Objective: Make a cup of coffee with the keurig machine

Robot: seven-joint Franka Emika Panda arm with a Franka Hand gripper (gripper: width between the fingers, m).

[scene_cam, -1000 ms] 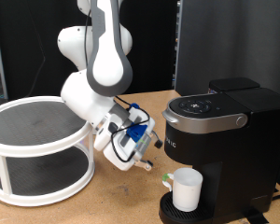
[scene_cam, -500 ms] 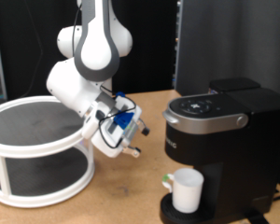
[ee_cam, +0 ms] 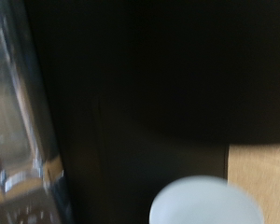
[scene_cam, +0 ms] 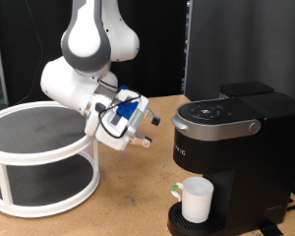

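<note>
On the wooden worktop point(scene_cam: 128, 202), the cup point(scene_cam: 197, 200) sits on the coffee machine's point(scene_cam: 236, 147) drip tray. The hand point(scene_cam: 143, 130) hovers beside the machine, empty; its fingers' spread is unclear. Approaching the lid squarely seems wise.

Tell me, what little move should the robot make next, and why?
Probably lift the pincer toward the lid handle on top of the keurig machine. The cup already stands on the drip tray under the spout, the lid looks shut, and the pincer hangs in the air to the exterior view's left of the machine, with nothing seen between its fingers.
</note>
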